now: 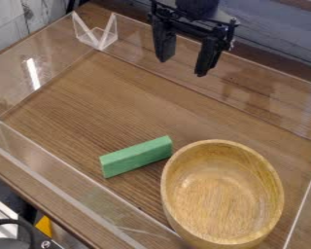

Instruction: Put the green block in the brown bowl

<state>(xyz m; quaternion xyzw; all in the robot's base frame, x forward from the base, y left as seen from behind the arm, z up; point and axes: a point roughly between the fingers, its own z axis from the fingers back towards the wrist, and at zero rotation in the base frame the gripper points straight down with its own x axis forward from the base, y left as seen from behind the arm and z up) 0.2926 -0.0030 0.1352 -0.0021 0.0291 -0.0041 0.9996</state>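
here, one green block (136, 156) beside one brown bowl (224, 191), one tool (183, 55) released above

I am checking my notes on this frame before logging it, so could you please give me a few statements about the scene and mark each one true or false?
1. The green block lies on the wooden table, outside the bowl. True.
2. The gripper is shut on the block. False: its jaws are open and empty, up above the far part of the table and well away from the block.
3. The brown bowl is empty. True.
4. The bowl is turned upside down. False: it stands upright, its hollow facing up.
5. The block lies to the right of the bowl in the picture. False: it lies to the bowl's left, close by its rim.
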